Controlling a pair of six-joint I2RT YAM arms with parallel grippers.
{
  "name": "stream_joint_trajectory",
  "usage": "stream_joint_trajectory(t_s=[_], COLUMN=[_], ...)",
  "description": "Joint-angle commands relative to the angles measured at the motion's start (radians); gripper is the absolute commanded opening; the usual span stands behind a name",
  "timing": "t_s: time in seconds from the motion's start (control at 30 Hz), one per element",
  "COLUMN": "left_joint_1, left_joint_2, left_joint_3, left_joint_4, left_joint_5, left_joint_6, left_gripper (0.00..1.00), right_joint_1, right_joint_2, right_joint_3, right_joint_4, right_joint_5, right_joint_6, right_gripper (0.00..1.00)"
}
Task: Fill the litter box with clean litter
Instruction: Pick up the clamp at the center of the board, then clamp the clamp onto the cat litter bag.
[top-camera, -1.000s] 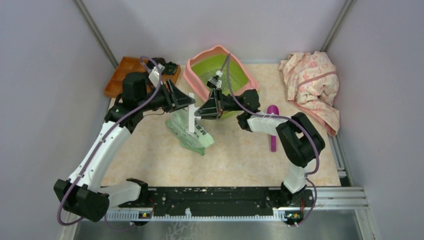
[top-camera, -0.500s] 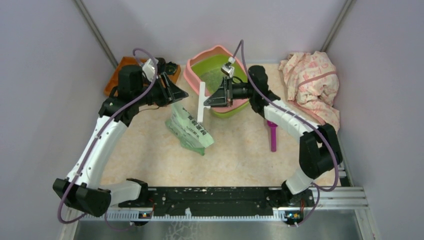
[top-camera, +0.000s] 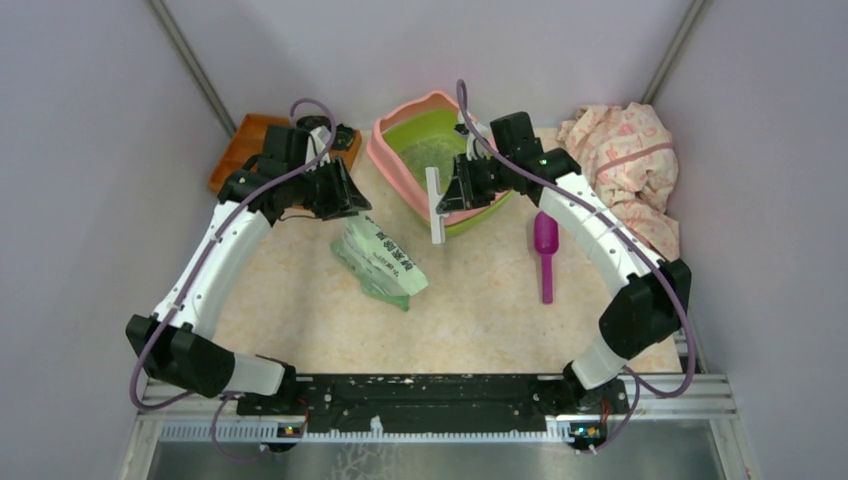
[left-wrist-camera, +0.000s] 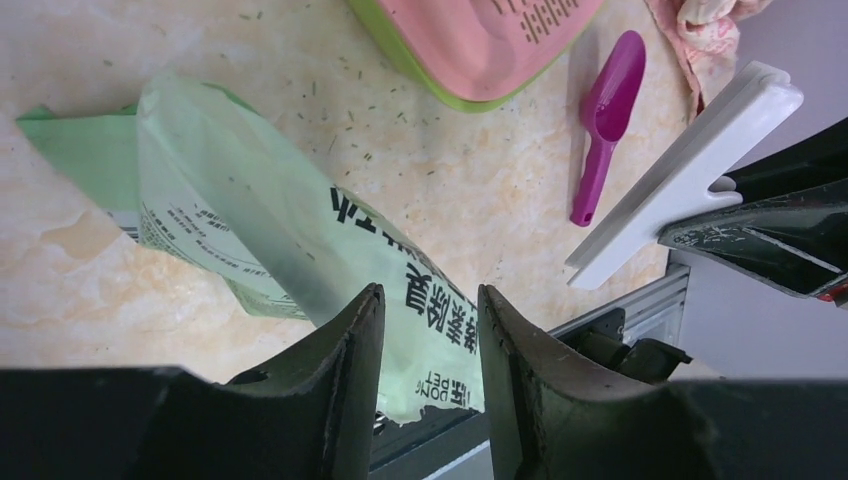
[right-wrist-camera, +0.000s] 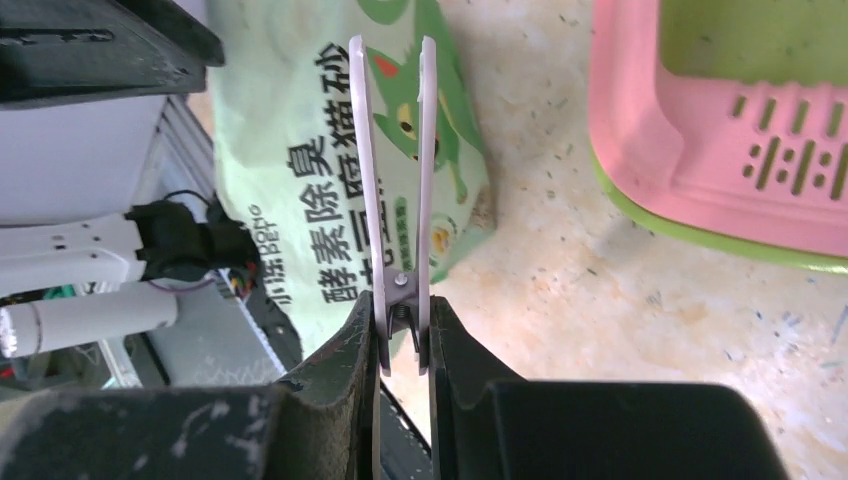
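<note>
Clip has swung right off the bag to the near rim of the litter box at back centre; my right gripper pinches it, my left gripper is ajar over the bag and empty, so pouring looks next.

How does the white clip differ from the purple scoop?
The white clip is pinched in the right gripper, held above the table; the purple scoop lies loose on it. The clip is a straight white bar; the scoop has a rounded bowl and handle. Both are long and slim.
</note>
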Motion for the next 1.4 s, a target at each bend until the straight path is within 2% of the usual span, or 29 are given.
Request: stream_joint_trajectory(t_s=[0.0, 0.2, 0.4, 0.67, 0.93, 1.37], left_joint_1=[0.004, 0.004, 0.004, 0.004, 0.004, 0.004], left_joint_2=[0.001, -0.012, -0.018, -0.002, 0.024, -0.01], left_joint_3=[0.005, -0.063, -0.133, -0.149, -0.155, -0.258], left_joint_4=[-0.058, -0.059, -0.025, 0.023, 0.054, 0.132], left_joint_5=[-0.03, -0.06, -0.069, -0.082, -0.095, -0.111], left_joint_6=[0.031, 0.027, 0.014, 0.009, 0.009, -0.008], left_gripper=[0.45, 0.44, 0.44, 0.44, 0.48, 0.49], right_joint_1=[-0.005, -0.001, 0.039, 0.176, 0.252, 0.306], right_joint_2=[-0.035, -0.035, -0.019, 0.0, 0.035, 0.046], right_joint_3=[0.009, -0.01, 0.007, 0.04, 0.109, 0.117], right_joint_4=[-0.073, -0.063, -0.096, -0.161, -0.173, -0.066], right_joint_5=[0.082, 0.076, 0.133, 0.288, 0.445, 0.402], right_joint_6=[-0.104, -0.116, -0.16, -0.25, -0.288, -0.263], right_gripper=[0.0, 0.0, 0.0, 0.0, 0.0, 0.0])
